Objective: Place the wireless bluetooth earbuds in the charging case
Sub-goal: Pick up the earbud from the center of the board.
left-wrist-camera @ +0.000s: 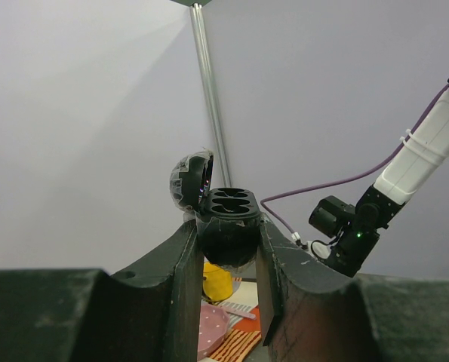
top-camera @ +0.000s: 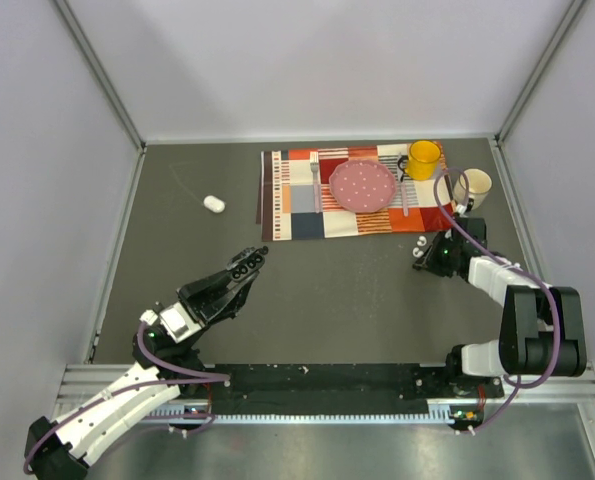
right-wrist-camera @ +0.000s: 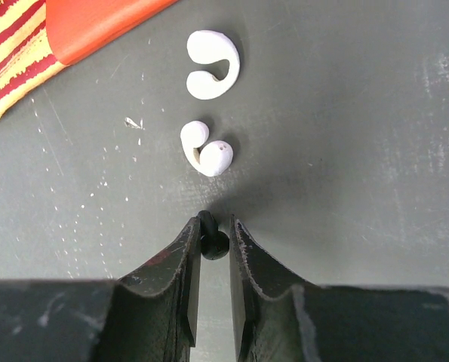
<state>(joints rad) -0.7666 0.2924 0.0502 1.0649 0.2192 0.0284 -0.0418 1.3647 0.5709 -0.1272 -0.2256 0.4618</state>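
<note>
My left gripper (top-camera: 249, 262) is shut on a black charging case (left-wrist-camera: 227, 226) and holds it up off the table, left of centre. The case's lid (left-wrist-camera: 189, 181) is open and its two sockets face up, empty. My right gripper (right-wrist-camera: 213, 228) is low over the table at the right and shut on a tiny black earbud (right-wrist-camera: 213, 242). Two white earbuds lie on the table just past its fingertips, one near (right-wrist-camera: 207, 149) and one farther (right-wrist-camera: 211, 64). From above they show as small white dots (top-camera: 420, 241) beside the right gripper (top-camera: 421, 262).
A checked placemat (top-camera: 297, 215) lies at the back with a pink plate (top-camera: 362, 186), a fork (top-camera: 316, 180), a yellow mug (top-camera: 423, 158) and a beige mug (top-camera: 472, 186). A white oval pod (top-camera: 213, 204) lies at the back left. Walls enclose three sides.
</note>
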